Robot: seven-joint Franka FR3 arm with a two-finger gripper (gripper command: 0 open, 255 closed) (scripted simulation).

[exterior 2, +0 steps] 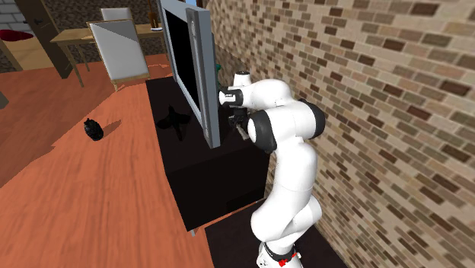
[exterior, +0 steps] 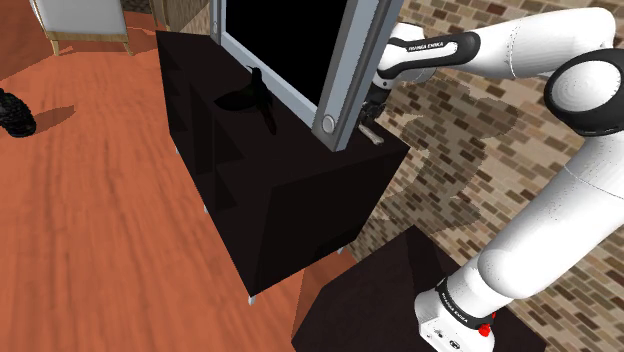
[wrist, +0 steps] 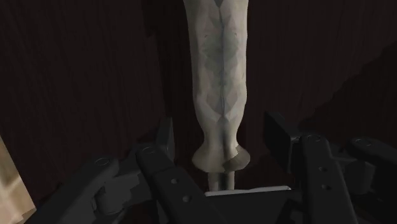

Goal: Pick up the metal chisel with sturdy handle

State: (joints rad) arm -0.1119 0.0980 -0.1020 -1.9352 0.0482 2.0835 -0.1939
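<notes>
1. Gripper [wrist: 222, 130]: spread open, its black fingers [wrist: 167, 137] standing apart on either side of the chisel [wrist: 219, 83] and touching it on neither side; nothing clasped.
2. Chisel: pale grey and mottled, flat on the dark top of the cabinet [exterior: 290, 210], directly between the open fingers.
3. Its shape, from the wrist view: a long thick part with a ridge down the middle stretching away from the gripper, a flared end level with the fingertips, then a thinner stem running back beneath it.
4. From the shoulder view: gripper low behind the grey-framed screen [exterior: 280, 40], close over the cabinet's back corner, with a short pale piece of the chisel poking out just below it, beside the frame's lower corner.
5. Chisel and gripper alike in the narrow strip of cabinet top between the screen and the brick wall [exterior: 450, 140].
6. Screen: black-faced, standing on the cabinet, near its back edge.
7. On the cabinet top before the screen: a small dark spiky shape [exterior: 255, 95], too dark to name.
8. White arm [exterior 2: 293, 122]: up from the black stand [exterior: 370, 300], bent at the elbow, reaching in beside the wall and behind the screen.
9. On the reddish wooden floor [exterior: 100, 220]: a small black object [exterior: 12, 112] well apart from the cabinet, and farther off a white panel [exterior: 80, 18] on a wooden frame.
</notes>
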